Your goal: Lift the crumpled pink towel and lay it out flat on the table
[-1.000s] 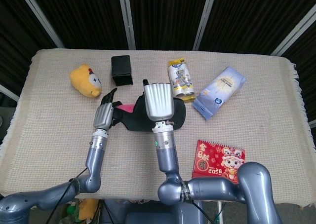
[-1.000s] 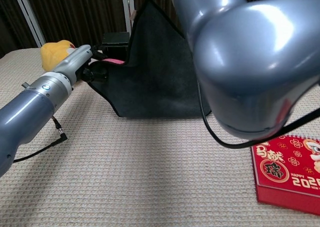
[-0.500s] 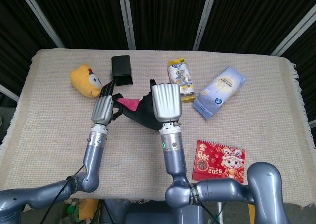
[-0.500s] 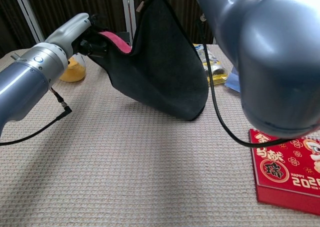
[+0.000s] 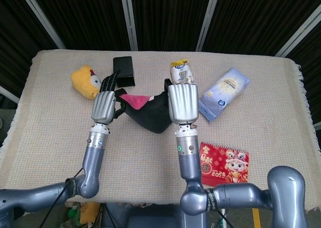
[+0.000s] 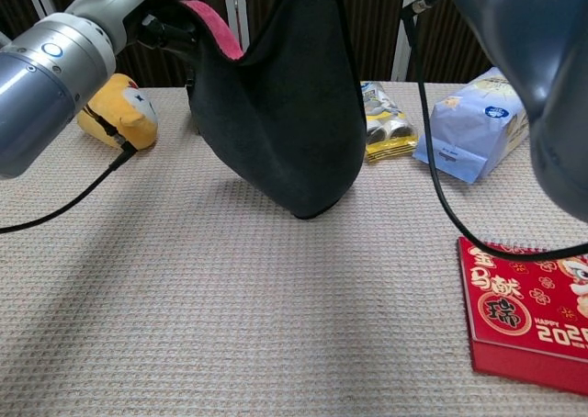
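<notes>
Towel (image 5: 150,115) hanging above tabletop (image 5: 60,137), sagging between hands. Left hand (image 5: 104,106) pinching left edge, right hand (image 5: 183,103) gripping right edge. Soft, light cloth; gripping corners seems best.

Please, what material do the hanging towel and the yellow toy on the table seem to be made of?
The towel looks like soft, matte cloth, perhaps microfibre: dark on the side shown, pink at the folded edge, and it hangs in a limp sag between the left hand and right hand. The yellow toy looks like plush fabric, with a rounded, stuffed shape and a fuzzy, dull surface.
</notes>
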